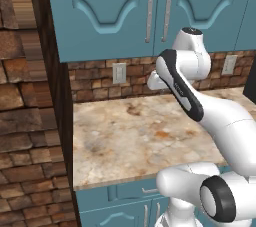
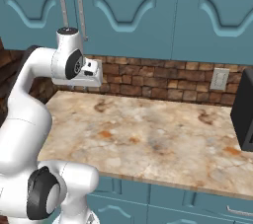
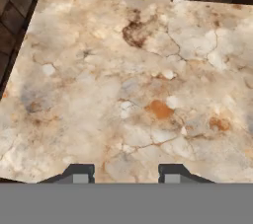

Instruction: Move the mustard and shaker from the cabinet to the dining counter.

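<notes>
Above a marbled stone counter [image 1: 135, 136] set against a brick backsplash [image 2: 163, 82], the white Franka arm [image 1: 200, 106] rises from its base, folds at a dark-jointed elbow and doubles back, so that its hand hangs over the worktop, facing down. In the hand view, the two dark finger tips of the gripper [image 3: 126, 172] stand well apart with nothing between them, the bare stone visible through the gap. The teal cabinet [image 1: 120, 11] hangs directly overhead, its arched-panel doors closed and its long silver bar handles [image 1: 149, 11] side by side (whatever sits inside cannot be seen). A pale wall outlet [image 1: 119, 73] is set in the brick beneath it, and a dark appliance [image 2: 244, 114] stands on the counter's right end in the right base view.
</notes>
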Robot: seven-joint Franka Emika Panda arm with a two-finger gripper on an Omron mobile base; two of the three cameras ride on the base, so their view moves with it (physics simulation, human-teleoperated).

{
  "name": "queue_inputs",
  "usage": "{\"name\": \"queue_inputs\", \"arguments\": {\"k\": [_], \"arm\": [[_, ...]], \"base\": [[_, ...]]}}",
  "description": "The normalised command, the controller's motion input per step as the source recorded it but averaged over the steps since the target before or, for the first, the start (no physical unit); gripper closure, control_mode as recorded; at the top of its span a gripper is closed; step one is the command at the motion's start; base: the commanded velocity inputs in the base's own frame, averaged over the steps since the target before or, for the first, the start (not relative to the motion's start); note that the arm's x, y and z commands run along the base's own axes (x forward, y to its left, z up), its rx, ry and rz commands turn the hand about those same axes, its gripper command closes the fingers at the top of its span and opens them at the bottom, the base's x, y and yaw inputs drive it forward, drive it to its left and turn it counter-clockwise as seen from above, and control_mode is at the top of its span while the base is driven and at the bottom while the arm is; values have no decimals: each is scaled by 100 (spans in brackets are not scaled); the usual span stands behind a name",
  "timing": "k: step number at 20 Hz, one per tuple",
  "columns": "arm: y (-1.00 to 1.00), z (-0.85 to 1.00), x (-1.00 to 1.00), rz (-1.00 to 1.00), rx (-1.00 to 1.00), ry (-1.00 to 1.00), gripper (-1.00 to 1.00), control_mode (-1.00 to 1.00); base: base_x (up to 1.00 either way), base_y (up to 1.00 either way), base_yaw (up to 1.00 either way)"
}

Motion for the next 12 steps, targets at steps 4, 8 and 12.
{"name": "queue_inputs", "arguments": {"k": [4, 8, 12], "arm": [[0, 0, -31, 0, 0, -6, -100, -100], [0, 4, -60, 0, 0, -25, -100, -100], [0, 40, -37, 0, 0, -46, -100, -100]], "base": [[0, 0, 0], [0, 0, 0], [0, 0, 0]]}}
